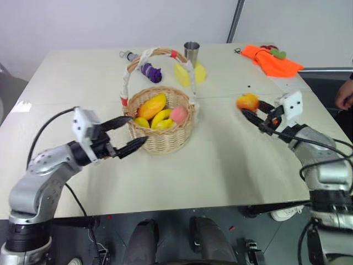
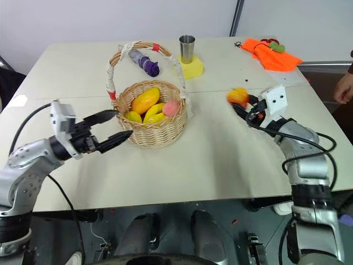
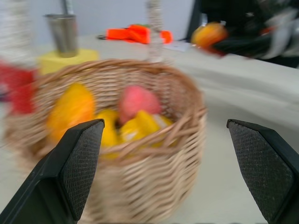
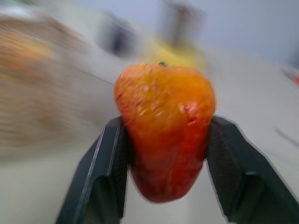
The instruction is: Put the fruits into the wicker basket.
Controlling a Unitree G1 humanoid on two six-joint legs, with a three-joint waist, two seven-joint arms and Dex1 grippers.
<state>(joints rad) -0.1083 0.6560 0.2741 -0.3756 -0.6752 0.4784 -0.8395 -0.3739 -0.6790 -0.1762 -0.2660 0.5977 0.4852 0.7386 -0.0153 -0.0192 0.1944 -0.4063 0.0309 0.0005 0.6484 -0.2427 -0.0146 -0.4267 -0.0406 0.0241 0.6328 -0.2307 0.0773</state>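
Right of the wicker basket [image 1: 162, 124], the right gripper [image 1: 255, 111] clamps one red-and-yellow fruit [image 1: 247, 101] above the table (stem end up). Five fruits lie inside. Left gripper [image 1: 129, 134] gapes wide, empty.

Both arms: silver-grey rounded metal shells with black joints, black cables looping outside along each forearm. White boxy camera block on each wrist. Left gripper [image 1: 128, 139] and right gripper [image 1: 255, 112]: two black tapered fingers each, textured inner pads [image 3: 83, 163].

Red-and-yellow fruit [image 4: 164, 130] between black fingers [image 4: 100, 177]; tan wicker basket [image 1: 162, 138] holds yellow, orange, pink fruits.
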